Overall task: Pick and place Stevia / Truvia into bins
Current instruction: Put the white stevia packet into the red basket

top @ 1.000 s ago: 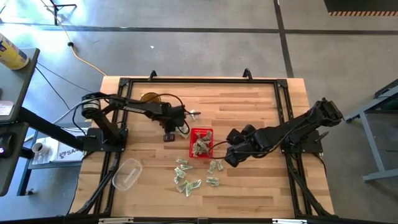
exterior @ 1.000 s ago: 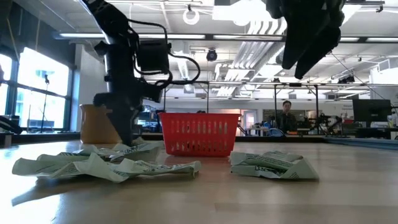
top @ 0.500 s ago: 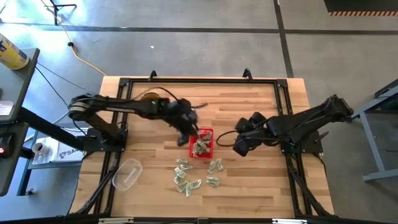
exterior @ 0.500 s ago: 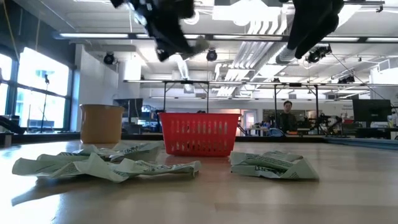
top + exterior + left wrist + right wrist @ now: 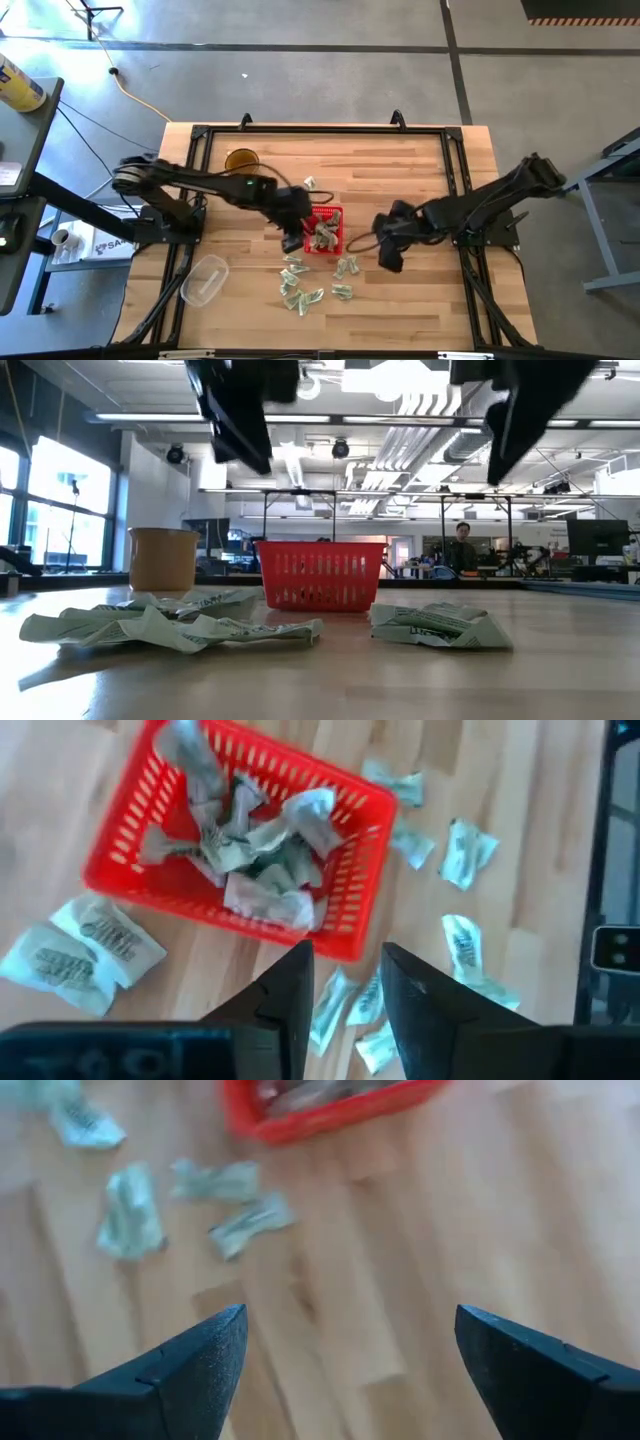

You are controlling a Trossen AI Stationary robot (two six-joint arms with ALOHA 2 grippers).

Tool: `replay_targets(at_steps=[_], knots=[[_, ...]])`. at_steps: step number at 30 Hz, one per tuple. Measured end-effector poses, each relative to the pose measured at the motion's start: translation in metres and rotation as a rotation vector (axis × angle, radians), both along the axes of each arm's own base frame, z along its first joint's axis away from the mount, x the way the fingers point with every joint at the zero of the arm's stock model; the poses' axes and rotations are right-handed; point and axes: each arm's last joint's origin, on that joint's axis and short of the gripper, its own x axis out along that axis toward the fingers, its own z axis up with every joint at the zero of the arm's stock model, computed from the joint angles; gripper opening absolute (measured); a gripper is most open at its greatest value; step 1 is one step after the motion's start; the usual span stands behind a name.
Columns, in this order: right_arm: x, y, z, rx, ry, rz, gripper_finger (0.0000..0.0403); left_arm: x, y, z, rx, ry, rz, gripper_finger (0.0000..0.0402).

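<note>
The red meshed basket (image 5: 323, 230) stands mid-table and holds several pale green and white sachets (image 5: 260, 850). More sachets lie loose on the wood near it (image 5: 300, 285), (image 5: 345, 268), and one lies far of it (image 5: 308, 183). My left gripper (image 5: 293, 243) hovers above the table at the basket's near left corner. Its fingers stand a little apart with nothing between them in the left wrist view (image 5: 347, 985). My right gripper (image 5: 390, 262) hovers to the right of the basket, wide open and empty in the right wrist view (image 5: 345, 1350). In the low view both grippers hang well above the table.
A round amber cup (image 5: 240, 160) stands at the far left of the table. A clear plastic tub (image 5: 203, 280) lies at the near left. Black frame rails run along the table's edges. In the low view, loose sachets (image 5: 170, 625), (image 5: 440, 625) lie in front of the basket (image 5: 320, 573).
My left gripper has risen off the table near the amber cup. It has then swung toward the near edge and the right, up to the basket's left side. My right gripper has drawn back toward the far edge and come near again, staying open.
</note>
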Motion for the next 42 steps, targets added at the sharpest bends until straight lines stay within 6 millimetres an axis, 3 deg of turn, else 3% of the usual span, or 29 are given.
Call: replay_targets(at_steps=[6,14,20,24,29,32,33,35,39,42], knots=[[0.016,0.031,-0.04,0.02,-0.147,0.11,0.0346,-0.041,-0.021,0.022,0.124,0.071,0.104,0.0145],[0.055,0.047,-0.092,0.036,-0.062,-0.134,0.0346,-0.074,-0.037,0.027,0.286,0.175,0.153,0.0147],[0.073,0.053,-0.109,-0.008,-0.012,-0.279,0.0336,-0.08,-0.034,0.026,0.353,0.197,0.133,0.0147],[0.07,0.043,-0.115,0.02,0.055,-0.395,0.0275,-0.088,-0.031,0.019,0.391,0.221,0.102,0.0147],[0.067,0.031,-0.123,0.096,0.131,-0.376,0.013,-0.104,-0.026,0.008,0.401,0.246,0.094,0.0147],[0.07,0.023,-0.116,0.172,0.166,-0.351,0.0032,-0.112,-0.024,0.004,0.387,0.249,0.11,0.0147],[0.07,0.02,-0.111,0.172,0.168,-0.343,0.0017,-0.115,-0.023,0.003,0.38,0.244,0.119,0.0147],[0.068,0.012,-0.091,0.145,0.154,-0.366,0.0021,-0.121,-0.022,-0.001,0.369,0.25,0.141,0.0147],[0.078,-0.006,-0.025,0.123,-0.095,-0.363,0.0033,-0.128,-0.022,-0.012,0.258,0.234,0.176,0.0147],[0.09,-0.018,0.001,0.1,-0.218,-0.305,0.004,-0.126,-0.025,-0.03,0.108,0.18,0.205,0.0147]])
